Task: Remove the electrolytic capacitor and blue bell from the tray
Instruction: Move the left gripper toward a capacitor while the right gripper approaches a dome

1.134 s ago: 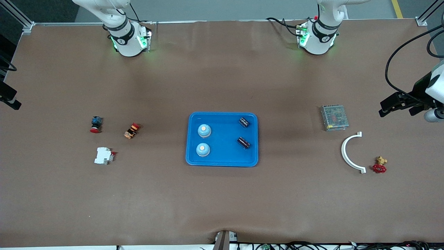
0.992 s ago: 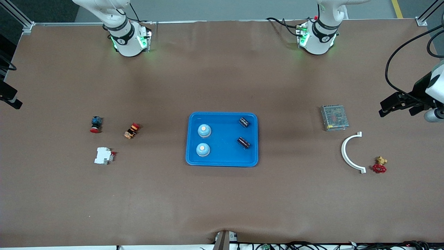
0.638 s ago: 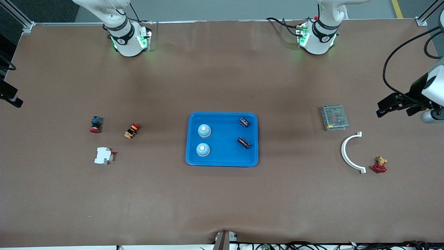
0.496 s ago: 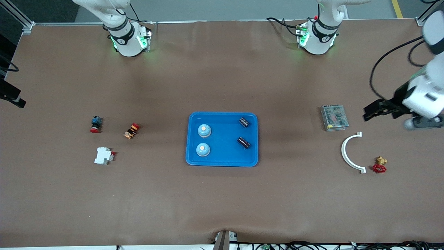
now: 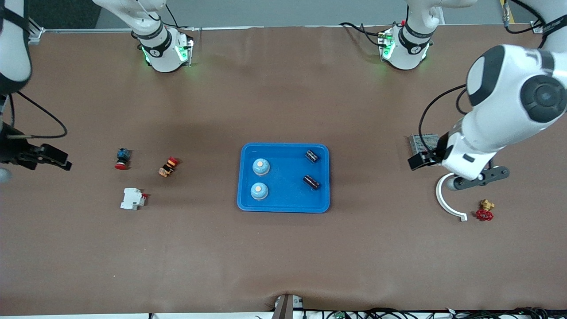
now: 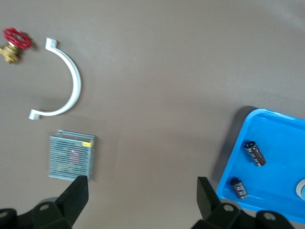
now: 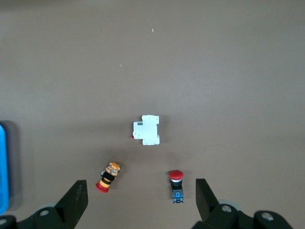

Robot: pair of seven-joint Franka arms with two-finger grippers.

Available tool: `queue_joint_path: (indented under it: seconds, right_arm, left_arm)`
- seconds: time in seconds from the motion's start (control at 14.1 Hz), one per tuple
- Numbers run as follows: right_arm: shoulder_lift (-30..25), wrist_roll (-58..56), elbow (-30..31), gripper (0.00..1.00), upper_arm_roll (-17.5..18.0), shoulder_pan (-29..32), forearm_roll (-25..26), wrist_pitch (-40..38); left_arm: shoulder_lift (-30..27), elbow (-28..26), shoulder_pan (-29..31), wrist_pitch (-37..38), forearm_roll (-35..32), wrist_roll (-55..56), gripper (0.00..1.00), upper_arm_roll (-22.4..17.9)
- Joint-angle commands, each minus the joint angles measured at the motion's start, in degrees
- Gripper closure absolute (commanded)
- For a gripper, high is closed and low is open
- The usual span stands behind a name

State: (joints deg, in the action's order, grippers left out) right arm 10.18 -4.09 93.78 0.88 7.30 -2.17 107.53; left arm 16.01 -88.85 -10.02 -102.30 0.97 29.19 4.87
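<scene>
brown table (image 5: 283, 257) (matte) | blue tray (image 5: 283, 204) mid-table | left gripper (image 6: 140, 200), right gripper (image 7: 138, 200) spread, empty

In the right wrist view lie a white breaker (image 7: 147, 130), an orange switch (image 7: 108, 176) and a red-capped button (image 7: 177, 185).

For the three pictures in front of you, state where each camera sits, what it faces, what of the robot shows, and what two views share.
Front view: high across the table, facing both bases; blue tray central.
Left wrist view: on the left arm, looking down past the open left gripper at the metal box and tray edge.
Right wrist view: looking down past the open right gripper at the white breaker.
Both wrist views share the tray.
</scene>
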Motion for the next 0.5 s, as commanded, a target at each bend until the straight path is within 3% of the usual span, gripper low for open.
queue_joint_path:
  seconds: [0.0, 0.14, 0.43]
  right_arm:
    - [3.4, -0.7, 0.2, 0.0, 0.6, 1.8, -1.3, 1.4]
    - [5.8, -0.2, 0.2, 0.0, 0.6, 1.6, -1.3, 3.4]
    - [8.7, 3.7, 2.5, 0.0, 0.8, 0.4, -2.7, 8.7]
  left_arm:
    - [3.4, 3.1, -2.4, -2.2, -0.4, 9.3, 0.0, -0.3]
    - [5.9, 3.6, -3.1, -3.9, -0.1, 20.9, 0.0, 0.1]
    - [12.4, 5.8, -10.6, -8.8, -0.5, 41.8, 0.0, -0.1]
